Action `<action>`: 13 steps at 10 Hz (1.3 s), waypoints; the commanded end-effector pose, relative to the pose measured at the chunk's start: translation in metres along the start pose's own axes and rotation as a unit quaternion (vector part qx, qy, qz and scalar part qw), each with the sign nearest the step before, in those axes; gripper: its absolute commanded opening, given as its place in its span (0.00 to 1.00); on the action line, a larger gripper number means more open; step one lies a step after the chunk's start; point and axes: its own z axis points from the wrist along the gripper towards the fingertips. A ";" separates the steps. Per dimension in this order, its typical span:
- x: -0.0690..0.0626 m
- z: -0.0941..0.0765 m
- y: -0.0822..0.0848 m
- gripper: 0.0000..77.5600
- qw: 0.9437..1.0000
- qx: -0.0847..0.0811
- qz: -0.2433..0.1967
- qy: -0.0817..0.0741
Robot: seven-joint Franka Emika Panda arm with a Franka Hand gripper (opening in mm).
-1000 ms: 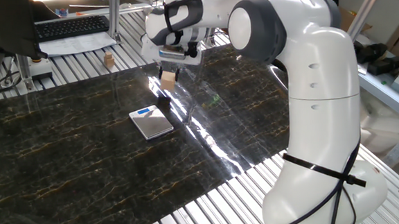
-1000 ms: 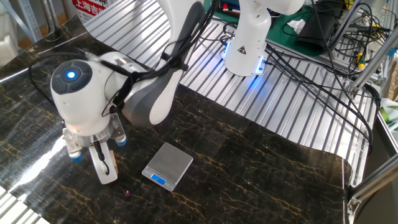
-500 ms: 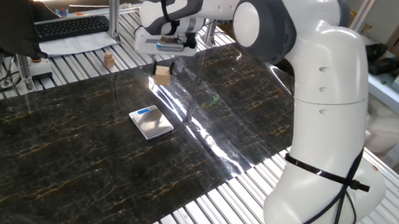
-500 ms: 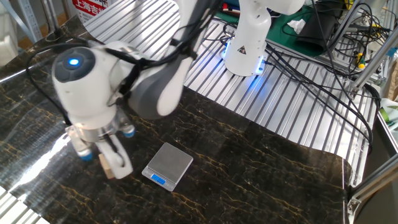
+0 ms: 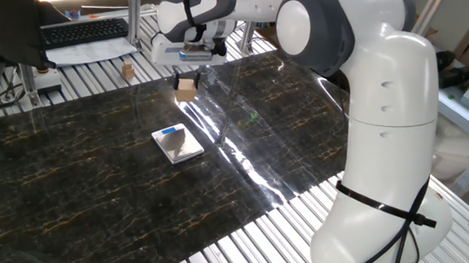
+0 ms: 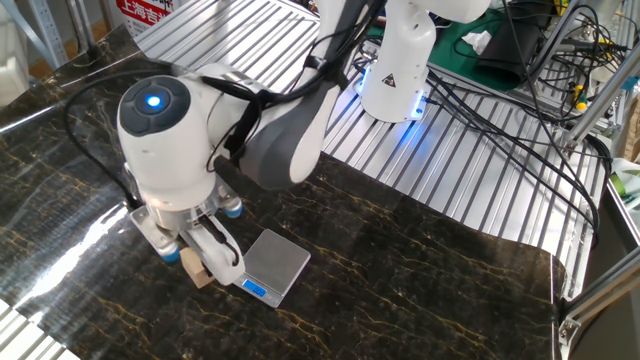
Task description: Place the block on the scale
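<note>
The claw (image 5: 186,81) pinches the block (image 5: 185,89) beside the scale (image 5: 177,143); a small tan piece (image 5: 127,70) sits well apart.

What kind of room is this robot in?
Probably a robotics lab or workshop. A white robot arm works at a slatted metal bench, with loose cables and a computer keyboard nearby.
</note>
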 end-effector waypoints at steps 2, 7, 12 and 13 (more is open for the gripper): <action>0.020 -0.009 0.016 0.01 0.996 0.014 -0.084 0.013; 0.022 -0.008 0.017 0.01 0.988 0.021 -0.154 0.022; 0.041 -0.007 0.031 0.01 0.989 0.020 -0.148 0.016; 0.049 -0.007 0.035 0.01 0.989 0.020 -0.144 0.016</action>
